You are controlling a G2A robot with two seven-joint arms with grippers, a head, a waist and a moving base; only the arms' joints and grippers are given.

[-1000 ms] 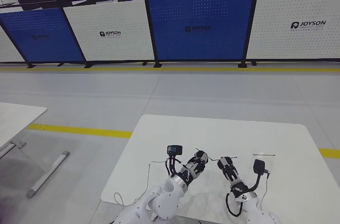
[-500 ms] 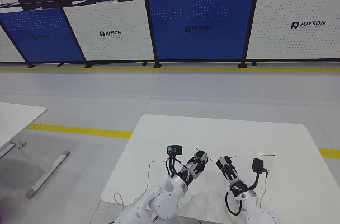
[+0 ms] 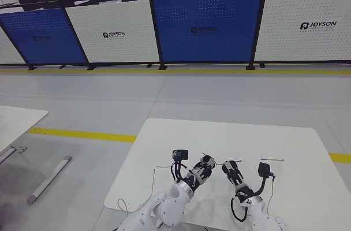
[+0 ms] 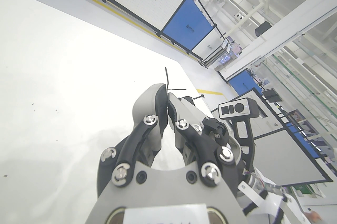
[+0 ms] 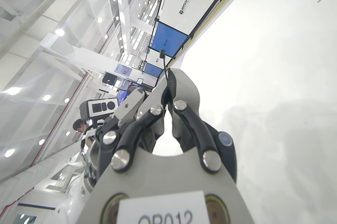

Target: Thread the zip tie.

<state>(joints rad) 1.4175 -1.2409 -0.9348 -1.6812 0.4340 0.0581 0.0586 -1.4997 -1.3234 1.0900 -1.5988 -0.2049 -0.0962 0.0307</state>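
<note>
At the near edge of the table (image 3: 181, 138): both my grippers are held well above the white top, tips angled toward each other, close but not touching.
Left gripper (image 4: 167, 95): pinched tight on the black zip tie (image 4: 166, 76); its pointed tail pokes out past my fingertips.
Right gripper (image 5: 168, 79): clamped too, on a black strap whose square head (image 5: 162, 52) stands clear beyond the pads.
Step in hand, my read: bring tail to head and feed it through the slot.
How to do it well: hold the head steady with the right, slot facing the left. Steer the tail in along the slot's axis, slowly. The strip looks thin and will likely flex if it catches the rim, so back off and re-aim rather than push.
Spare zip tie (image 3: 272, 159): flat on the table, off to the right of my right gripper, well apart. Leave it alone.
Hidden: the strap inside each grip is buried under my fingers; I cannot tell whether one tie runs to both grippers.
Hard to make out: the slot opening in the head, and which face of the tail carries the teeth. From above the tie is a hairline.
</note>
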